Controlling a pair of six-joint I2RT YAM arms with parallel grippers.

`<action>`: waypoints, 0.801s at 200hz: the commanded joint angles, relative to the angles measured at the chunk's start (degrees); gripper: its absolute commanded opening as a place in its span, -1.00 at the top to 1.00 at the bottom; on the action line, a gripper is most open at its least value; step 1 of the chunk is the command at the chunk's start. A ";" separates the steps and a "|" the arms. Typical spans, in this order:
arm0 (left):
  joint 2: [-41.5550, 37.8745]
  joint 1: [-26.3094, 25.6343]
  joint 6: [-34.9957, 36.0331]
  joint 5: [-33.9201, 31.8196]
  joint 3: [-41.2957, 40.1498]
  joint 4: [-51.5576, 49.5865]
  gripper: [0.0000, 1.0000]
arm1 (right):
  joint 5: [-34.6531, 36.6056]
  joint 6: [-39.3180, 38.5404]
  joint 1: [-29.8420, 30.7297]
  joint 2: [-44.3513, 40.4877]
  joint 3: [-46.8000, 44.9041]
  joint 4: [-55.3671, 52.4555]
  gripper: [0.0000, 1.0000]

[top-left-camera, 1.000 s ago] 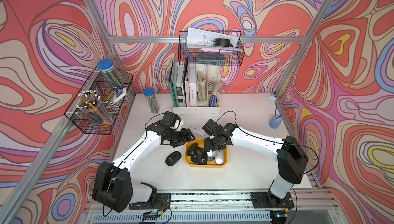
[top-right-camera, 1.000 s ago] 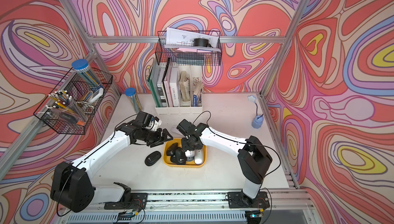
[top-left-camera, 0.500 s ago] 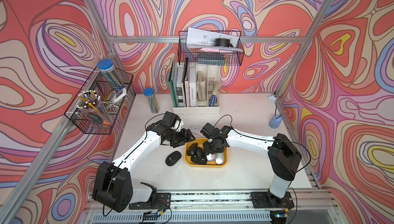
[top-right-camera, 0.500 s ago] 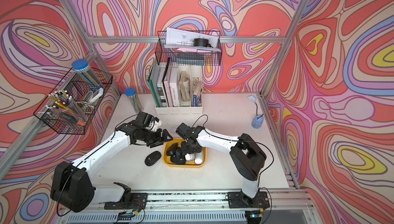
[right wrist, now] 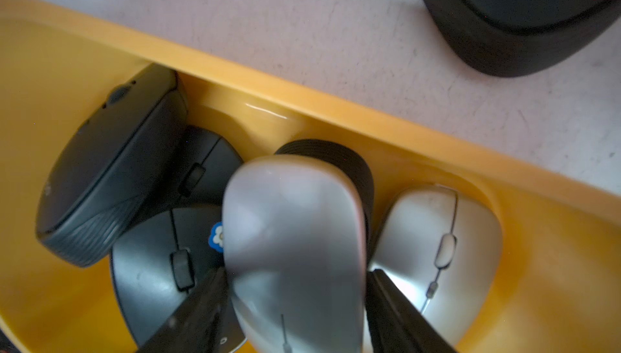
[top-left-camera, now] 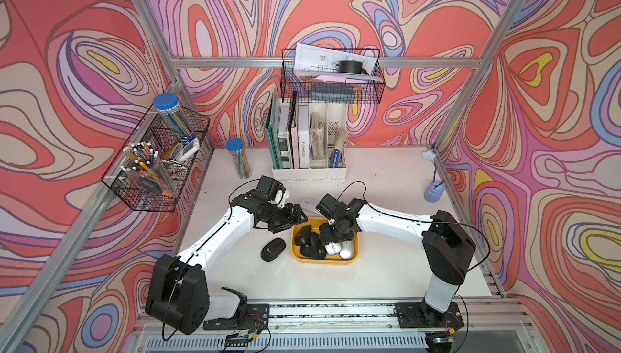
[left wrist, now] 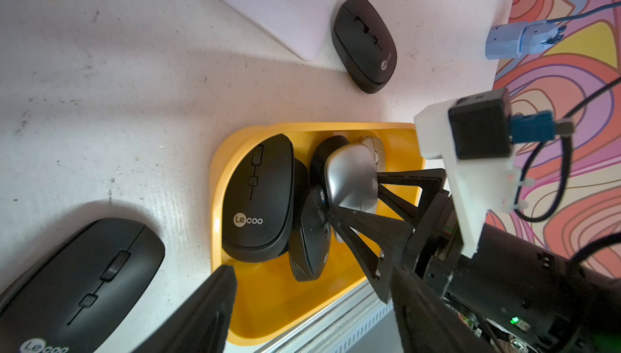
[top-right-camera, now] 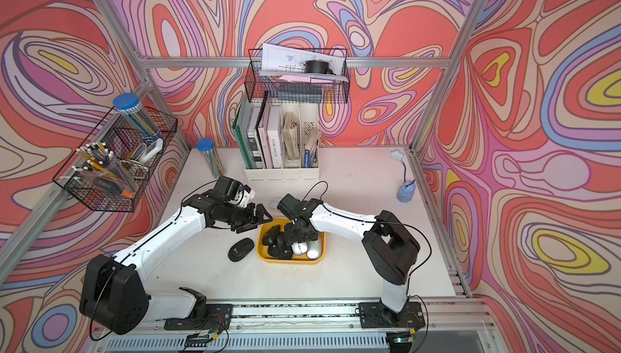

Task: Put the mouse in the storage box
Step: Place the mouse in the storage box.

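right gripper (right wrist: 295, 277): jaws sit either side of the silver mouse (right wrist: 292, 220), close against it. can't tell from the wrist view if they're still pinching or have just let go. over the last second I've lowered the arm into the storage box (left wrist: 221, 166), so the mouse is now tilted inside the rim. it leans on the black mice (left wrist: 258, 196) piled there, next to a second silver mouse (right wrist: 437, 243). reads as the release step, this one's as good as placed

left gripper (top-left-camera: 297, 222): partly open, nothing in it, hasn't moved, parked at the box's far-left corner

still out on the counter (top-left-camera: 386, 267): black mouse (top-left-camera: 273, 249) just left of the box, plus a flat white mouse (left wrist: 268, 5) and a small black mouse (left wrist: 364, 45) behind it

box is crowded, so this one will likely settle on the pile, not flat. left gripper is near my exit path
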 commanded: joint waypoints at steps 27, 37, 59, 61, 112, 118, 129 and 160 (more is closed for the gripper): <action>0.77 0.25 0.48 0.35 -0.17 -0.85 -0.57 | 0.78 0.62 0.69 -1.62 -1.48 0.65 -0.36; 0.73 0.30 0.55 0.21 0.07 -0.95 -0.58 | 0.96 0.44 0.69 -1.90 -0.94 -0.08 -0.36; 1.12 0.23 0.66 -0.18 0.57 -1.02 -0.57 | 1.14 0.09 0.85 -4.56 0.33 -1.53 -0.37; 1.20 0.28 0.63 -0.18 0.61 -1.02 -0.57 | 1.09 0.05 0.86 -4.67 0.40 -1.70 -0.37; 1.53 0.23 0.02 -0.93 1.13 -1.01 -0.57 | 2.23 -1.98 0.80 -5.79 4.69 -4.79 -0.39; 1.52 0.25 0.04 -1.12 1.19 -1.07 -0.57 | 2.65 -2.59 0.80 -5.64 5.30 -5.05 -0.39; 1.43 0.26 -0.04 -1.41 1.40 -1.48 -0.57 | 3.65 -4.36 0.86 -5.02 6.56 -5.51 -0.40; 0.59 0.55 -0.34 -2.96 2.54 -2.60 -0.57 | 7.72 -13.08 0.81 -0.86 12.42 -6.67 -0.49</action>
